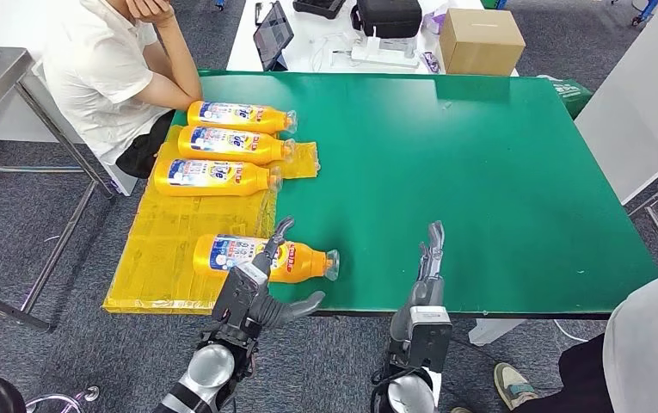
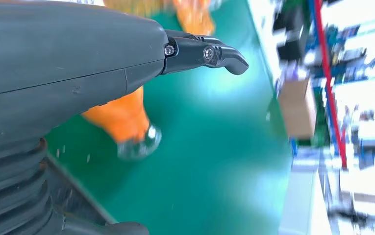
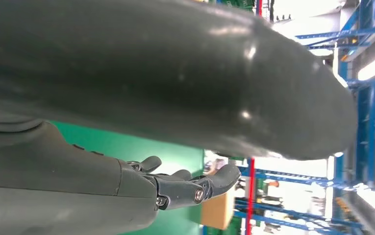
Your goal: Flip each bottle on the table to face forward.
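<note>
While my left hand [image 1: 261, 284] reaches over the nearest bottle [image 1: 261, 257], its fingers [image 1: 279, 234] hover above the orange body and the thumb sticks out to the side over the table's near edge; I do not grip it. That bottle lies on its side, label up, clear cap pointing right, half on the yellow sheet [image 1: 170, 249] and half on the green table [image 1: 480, 172]. In my left wrist view the bottle's neck and cap [image 2: 138, 142] show just beyond my hand [image 2: 77, 63]. Three more bottles lie in a row farther back on the sheet, caps also to the right: the far one [image 1: 241, 116], the middle one [image 1: 235, 144] and the near one [image 1: 215, 177]. That makes four bottles. My right hand [image 1: 429, 262] holds nothing, fingers straight and spread, above bare green table well to the right of the bottles. A person in a white shirt [image 1: 101, 69] sits at the far left corner. Behind the table stand one cardboard box [image 1: 480, 40], one tablet [image 1: 273, 34] and one black bag [image 1: 390, 17].
</note>
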`<state>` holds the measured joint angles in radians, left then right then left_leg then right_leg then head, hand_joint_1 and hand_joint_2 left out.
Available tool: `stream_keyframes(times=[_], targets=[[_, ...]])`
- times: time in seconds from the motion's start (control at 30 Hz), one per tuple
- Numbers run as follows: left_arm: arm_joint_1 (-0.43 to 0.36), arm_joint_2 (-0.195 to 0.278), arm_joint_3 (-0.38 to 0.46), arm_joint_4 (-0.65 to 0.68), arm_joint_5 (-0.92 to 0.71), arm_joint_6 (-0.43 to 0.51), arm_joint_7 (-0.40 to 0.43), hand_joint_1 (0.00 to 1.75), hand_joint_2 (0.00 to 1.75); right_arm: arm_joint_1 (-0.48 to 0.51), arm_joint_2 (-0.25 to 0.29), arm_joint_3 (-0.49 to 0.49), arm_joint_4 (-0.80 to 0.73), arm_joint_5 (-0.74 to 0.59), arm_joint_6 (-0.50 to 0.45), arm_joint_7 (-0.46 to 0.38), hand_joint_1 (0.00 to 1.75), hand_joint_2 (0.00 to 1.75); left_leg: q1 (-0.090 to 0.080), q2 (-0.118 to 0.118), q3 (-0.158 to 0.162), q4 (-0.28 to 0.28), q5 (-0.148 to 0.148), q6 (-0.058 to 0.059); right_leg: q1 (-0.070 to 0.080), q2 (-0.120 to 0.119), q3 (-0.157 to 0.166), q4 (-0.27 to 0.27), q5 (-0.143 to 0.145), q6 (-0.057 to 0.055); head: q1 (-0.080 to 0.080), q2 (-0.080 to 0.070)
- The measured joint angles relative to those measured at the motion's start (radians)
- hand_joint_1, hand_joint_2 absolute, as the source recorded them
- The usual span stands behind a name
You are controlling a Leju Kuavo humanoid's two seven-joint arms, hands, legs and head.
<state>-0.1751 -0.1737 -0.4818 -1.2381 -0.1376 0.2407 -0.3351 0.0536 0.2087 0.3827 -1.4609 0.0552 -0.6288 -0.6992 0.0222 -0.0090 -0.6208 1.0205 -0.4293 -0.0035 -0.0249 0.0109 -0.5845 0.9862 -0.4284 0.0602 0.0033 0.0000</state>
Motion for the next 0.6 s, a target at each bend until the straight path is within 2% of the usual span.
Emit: stream_keyframes(times=[0.17,0.33,0.6], targets=[[0.048,0.001,-0.006,-0.059,-0.009,0.072,-0.01,0.0,1.75,0.005,0.042,-0.06,0.028,0.053,-0.054,0.0,0.0,0.0,0.0,0.0,0.0,0.0,0.0,0.0,0.0,0.0,0.0,0.0,0.0,0.0,0.0,0.0],[0.087,0.0,-0.008,-0.095,-0.002,0.085,-0.009,0.0,1.75,0.005,0.098,-0.147,0.07,0.087,-0.066,0.0,0.0,0.0,0.0,0.0,0.0,0.0,0.0,0.0,0.0,0.0,0.0,0.0,0.0,0.0,0.0,0.0],[0.101,0.0,-0.009,-0.113,-0.001,0.085,-0.009,0.0,1.75,0.005,0.121,-0.187,0.095,0.087,-0.07,0.0,0.0,0.0,0.0,0.0,0.0,0.0,0.0,0.0,0.0,0.0,0.0,0.0,0.0,0.0,0.0,0.0]])
